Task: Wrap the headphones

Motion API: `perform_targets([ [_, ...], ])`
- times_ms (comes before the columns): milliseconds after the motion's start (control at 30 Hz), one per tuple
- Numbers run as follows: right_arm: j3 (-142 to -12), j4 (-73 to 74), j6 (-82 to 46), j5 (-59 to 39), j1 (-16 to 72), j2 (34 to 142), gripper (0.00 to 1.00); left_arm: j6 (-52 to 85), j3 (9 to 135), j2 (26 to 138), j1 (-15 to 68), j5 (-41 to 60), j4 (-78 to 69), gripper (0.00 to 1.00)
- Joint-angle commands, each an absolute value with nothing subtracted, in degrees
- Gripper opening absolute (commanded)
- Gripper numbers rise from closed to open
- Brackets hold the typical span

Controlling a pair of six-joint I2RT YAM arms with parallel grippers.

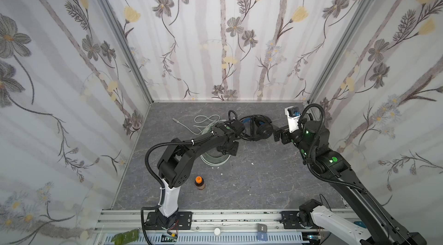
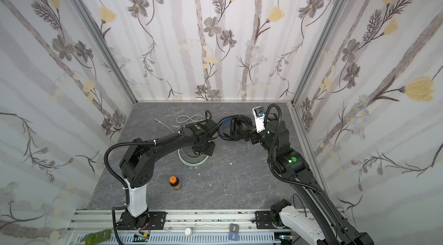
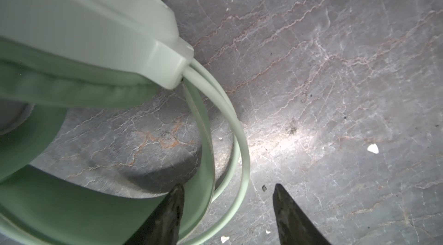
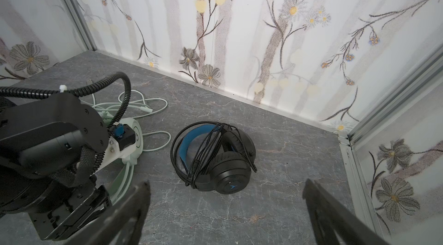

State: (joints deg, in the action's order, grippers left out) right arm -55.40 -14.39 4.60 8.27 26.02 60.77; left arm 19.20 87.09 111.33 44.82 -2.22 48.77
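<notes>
Left jaws apart, straddled mint-green headset (image 3: 84,28) band at middle of counter (image 1: 251,184), unclamped. Right jaws gaped empty, facing black headset (image 4: 223,162) near back wall (image 4: 239,40); bare counter toward side wall (image 4: 407,160).

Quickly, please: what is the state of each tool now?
Left tool: open, around the band of the mint-green headphones.
Right tool: open, holding nothing.

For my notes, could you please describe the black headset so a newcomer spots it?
On the grey table by the back wall lie two headsets. The black headset is nearer the right gripper; unlike the mint headset, it has a blue-lined headband and its cable wrapped round it.
</notes>
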Motion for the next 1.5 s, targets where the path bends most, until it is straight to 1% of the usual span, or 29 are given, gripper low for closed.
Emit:
perform_targets([
  [0, -54.63, -11.36, 4.53, 8.35, 26.1, 60.33, 1.0, 13.91, 85.18, 109.6, 45.27, -4.56, 53.24, 0.63],
  [167, -54.05, -11.25, 4.57, 8.46, 26.1, 60.0, 1.0, 9.85, 80.03, 107.83, 45.52, -3.38, 50.95, 0.64],
  [267, -54.05, -11.34, 4.57, 8.45, 26.1, 59.92, 1.0, 8.75, 78.65, 108.83, 45.53, -3.95, 50.22, 0.64],
  [400, -54.05, -11.46, 4.55, 8.52, 26.1, 59.94, 1.0, 8.66, 76.97, 109.68, 45.55, -2.37, 47.4, 0.64],
  [533, -54.21, -11.44, 4.6, 8.69, 26.05, 60.0, 1.0, 8.9, 75.85, 111.61, 46.44, -1.11, 45.04, 0.61],
  [733, -54.32, -11.78, 4.65, 8.92, 26.03, 60.01, 1.0, 9.05, 76.39, 112.69, 47.64, -2.03, 43.35, 0.5],
  [767, -54.32, -11.85, 4.6, 9.05, 26.04, 59.95, 1.0, 9.01, 76.45, 112.39, 47.63, -2.02, 43.2, 0.45],
  [867, -54.62, -12.04, 4.58, 9.18, 26.02, 60.03, 1.0, 8.62, 76.21, 110.17, 47.64, -0.15, 42.39, 0.27],
  [1000, -54.54, -11.94, 4.66, 9.23, 26.01, 59.9, 1.0, 8.39, 76.7, 106.32, 47.81, 3.8, 41.72, 0.11],
  [1100, -54.11, -11.55, 5.17, 8.83, 26.01, 59.41, 1.0, 9.04, 78.72, 103.88, 47.81, 7.35, 42.16, 0.02],
  [1133, -53.9, -11.23, 5.56, 8.71, 26.01, 58.91, 1.0, 9.35, 79.77, 103.4, 47.76, 8.59, 42.71, 0.0],
  [1233, -52.14, -9.13, 7.66, 6.99, 25.91, 56.24, 1.0, 10.99, 83.76, 102.51, 47.81, 14.25, 44.54, 0.0],
  [1467, -46.62, -4.63, 10.93, 4.05, 25.75, 46.7, 1.0, 17.71, 89.93, 100.56, 47.83, 33.83, 42.93, 0.0],
])
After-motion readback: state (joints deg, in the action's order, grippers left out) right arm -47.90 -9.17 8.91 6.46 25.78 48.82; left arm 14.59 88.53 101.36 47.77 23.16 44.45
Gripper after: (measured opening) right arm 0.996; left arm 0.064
